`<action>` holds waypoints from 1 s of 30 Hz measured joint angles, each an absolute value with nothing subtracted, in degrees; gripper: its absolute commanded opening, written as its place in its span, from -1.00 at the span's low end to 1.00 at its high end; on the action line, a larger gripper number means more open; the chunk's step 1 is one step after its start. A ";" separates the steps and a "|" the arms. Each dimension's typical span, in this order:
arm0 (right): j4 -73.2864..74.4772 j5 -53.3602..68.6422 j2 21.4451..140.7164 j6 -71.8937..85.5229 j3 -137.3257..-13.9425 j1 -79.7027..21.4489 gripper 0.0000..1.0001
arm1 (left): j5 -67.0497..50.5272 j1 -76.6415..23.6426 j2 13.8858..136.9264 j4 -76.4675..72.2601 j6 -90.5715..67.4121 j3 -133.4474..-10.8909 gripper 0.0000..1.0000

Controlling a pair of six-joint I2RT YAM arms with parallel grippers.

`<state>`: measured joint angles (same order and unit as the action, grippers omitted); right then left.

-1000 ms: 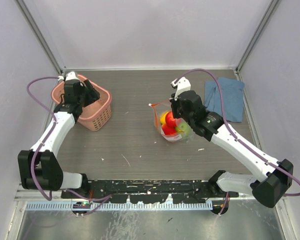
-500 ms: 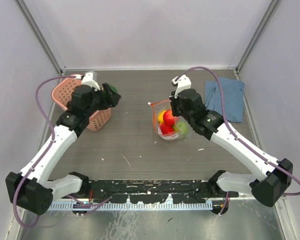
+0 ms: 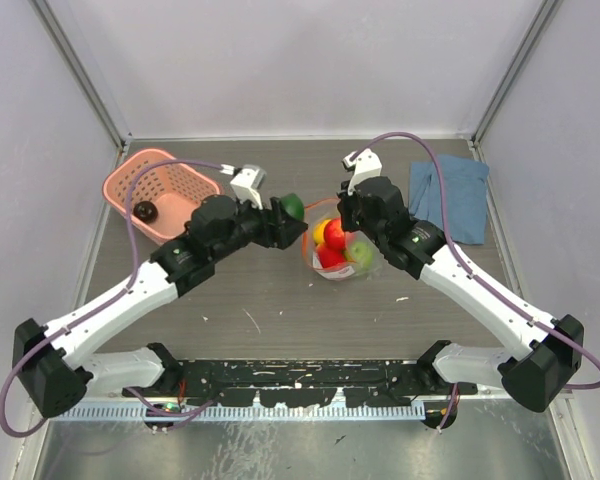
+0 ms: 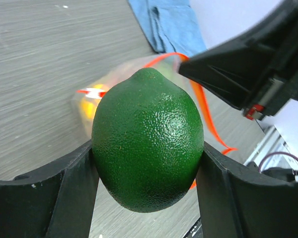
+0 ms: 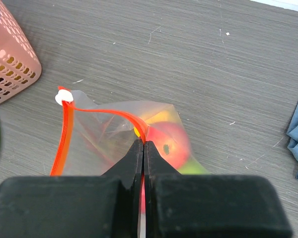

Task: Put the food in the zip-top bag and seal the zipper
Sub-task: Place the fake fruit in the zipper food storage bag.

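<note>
**A:** Where is the zip-top bag [image 3: 338,255] now?

**B:** On the table [image 3: 260,290], a little right of centre, the same spot as a second ago. It is clear crinkly film, slumped round the food [image 3: 332,238] inside: smooth glossy balls in red, yellow and pale green.

**A:** And the zipper [image 5: 64,134]?

**B:** A thin orange-red band, bowed into an open loop, with a small white slider [image 5: 63,97] at one end. The right gripper [image 5: 143,148] stays pinched on that band as before, with only the strip between its jaws.

**A:** So what changed?

**B:** The left arm. A second ago it was reaching into the pink basket [image 3: 170,172] at the rear left. Half a second ago it had lifted clear with something green. Now the left gripper [image 3: 291,212] hangs just left of the bag's mouth, jaws spread fairly wide and clamped on an avocado [image 4: 148,134]. The avocado is dark green and egg-shaped, with a shiny, pebbled skin.

**A:** The basket?

**B:** Uncovered now. It has lattice plastic walls and rounded corners, and one dark fruit [image 3: 144,211] lies inside.

**A:** Anything else?

**B:** A folded blue cloth [image 3: 450,195], soft and creased, at the rear right, apart from the bag. The tabletop is grey-brown with a fine streaked grain.
</note>
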<state>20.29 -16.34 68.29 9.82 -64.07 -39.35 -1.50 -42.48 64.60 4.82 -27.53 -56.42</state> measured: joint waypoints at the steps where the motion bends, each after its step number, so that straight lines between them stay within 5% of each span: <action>1: 20.16 -16.32 68.29 9.91 -64.07 -39.35 -0.99 | -1.50 -43.79 65.43 3.86 -27.18 -56.42 -0.32; 19: 17.78 -13.56 68.27 12.23 -62.35 -39.35 -0.99 | 6.50 -52.05 80.71 -6.98 -26.87 -56.66 -0.27; 30: 16.91 -13.23 68.14 12.62 -61.80 -39.27 -0.99 | 9.63 -55.61 83.96 -3.25 -27.55 -60.12 0.12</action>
